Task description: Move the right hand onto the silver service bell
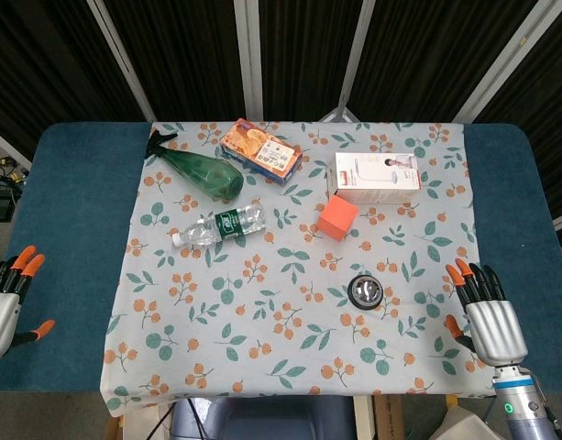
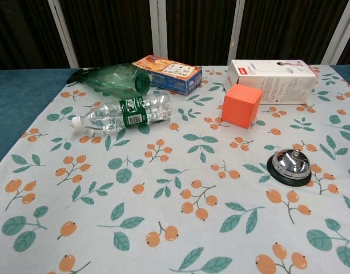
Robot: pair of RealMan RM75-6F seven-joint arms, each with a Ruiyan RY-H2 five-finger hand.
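Observation:
The silver service bell (image 1: 366,291) on its black base sits on the floral cloth, right of centre; the chest view shows the bell (image 2: 289,166) at the right. My right hand (image 1: 485,314) hovers over the cloth's right edge, well to the right of the bell and slightly nearer me, fingers extended and apart, holding nothing. My left hand (image 1: 7,300) hovers over the blue table at the far left, fingers spread, empty. Neither hand appears in the chest view.
An orange cube (image 1: 337,218) stands behind the bell. A white box (image 1: 376,177), a snack box (image 1: 260,151), a green bottle (image 1: 200,171) and a clear water bottle (image 1: 219,226) lie further back. The floral cloth (image 1: 262,348) covers the blue table (image 1: 70,211).

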